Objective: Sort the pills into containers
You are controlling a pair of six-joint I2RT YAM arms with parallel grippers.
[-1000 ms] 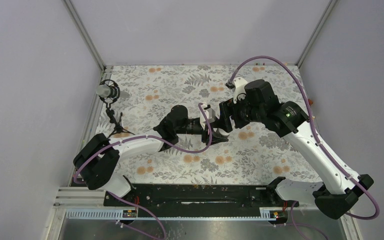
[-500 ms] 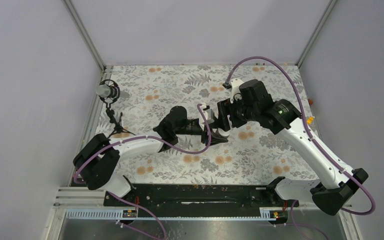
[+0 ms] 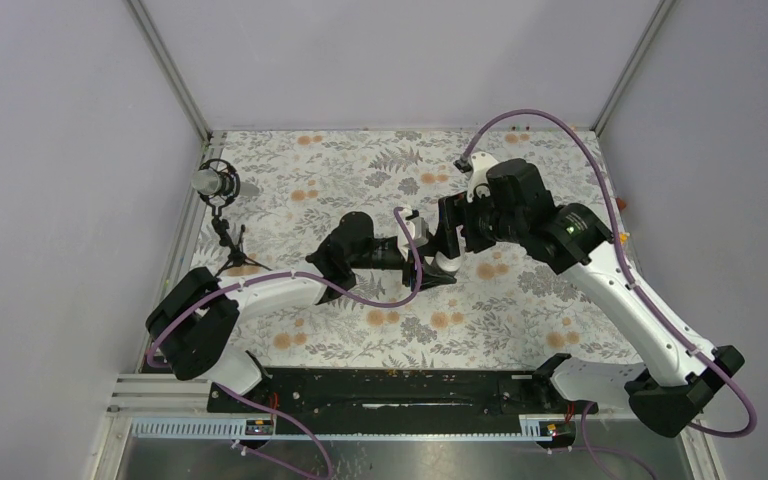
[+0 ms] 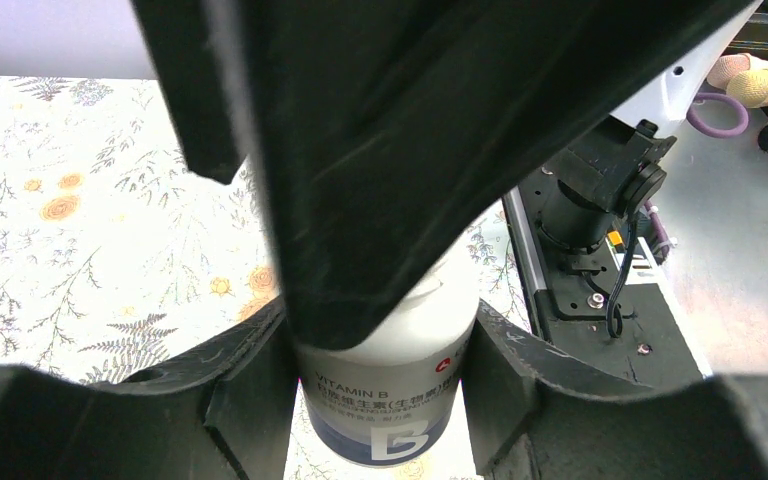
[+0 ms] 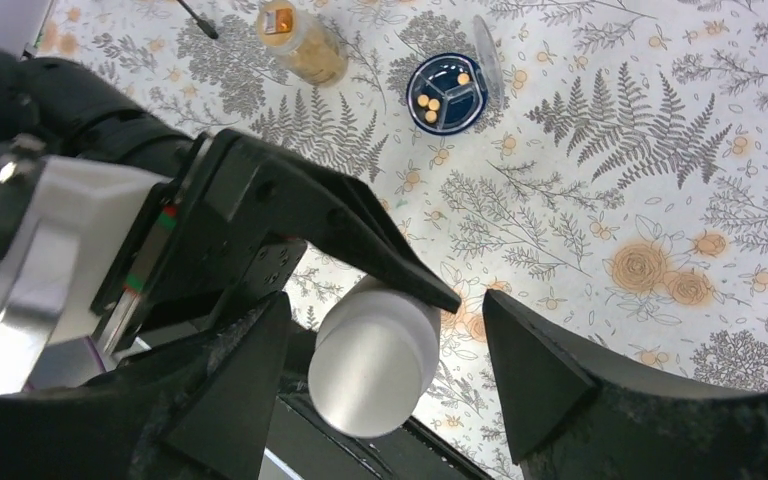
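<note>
Fingers [image 5: 535, 380] of your right gripper [image 5: 385, 330] stand wide, straddling the white cap [image 5: 375, 350] of the vitamin bottle [image 4: 390, 410] with floral cloth [image 5: 610, 180] showing between the cap and one finger, so nothing is gripped on that side. Your left gripper [image 4: 378, 380] is clamped on the bottle's body, a finger pressed to each flank, holding it off the cloth. What has just changed is small: over the last second your right wrist swings a little aside around the bottle and comes back, while the left arm does not budge. That reads as a reset between turns on the cap, or a fresh line-up on it — you cannot tell which from these views. Either way the cap sits on the bottle, so this container is not ready to take anything. The pills [image 5: 426, 100] you can see are orange specks in a round, divided case [image 5: 447, 92] lying open on the cloth, well apart from the bottle and out beyond its cap. The amber bottle [image 5: 302, 42] rests near that case, equally far off. Sorting itself looks hardly begun — the next close of the right fingers has to land square on the cap.
</note>
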